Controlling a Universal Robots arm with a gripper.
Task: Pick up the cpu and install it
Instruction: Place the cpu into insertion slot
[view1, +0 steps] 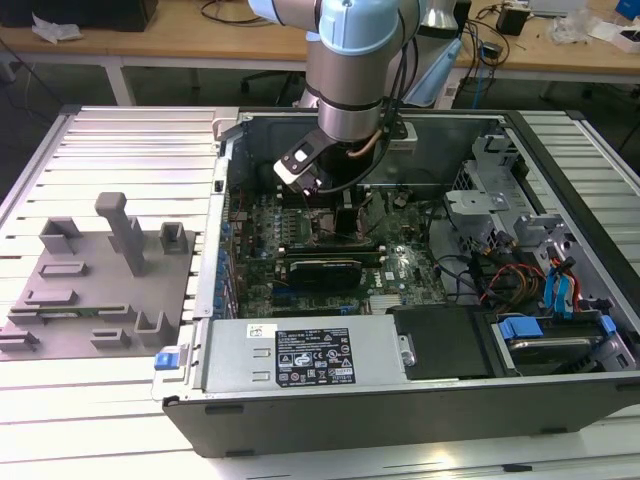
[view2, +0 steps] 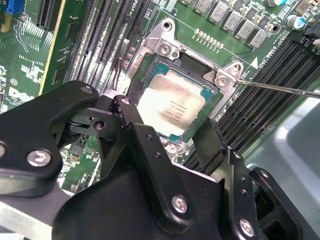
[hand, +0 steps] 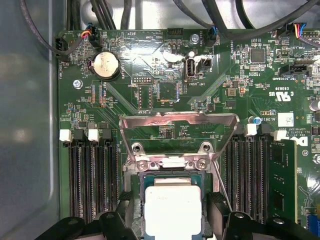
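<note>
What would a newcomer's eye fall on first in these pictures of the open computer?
First comes the robot arm, which reaches down into the open computer case in the middle of the exterior view. Next is the cpu, bright silver, lying in its socket on the green motherboard. In the first wrist view, the metal socket frame stands swung open beside it.

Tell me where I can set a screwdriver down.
Bare ribbed table beyond and in front of the grey fixture plate, on the exterior view's left of the case. Crowded inside, where the gripper straddles the cpu.
</note>
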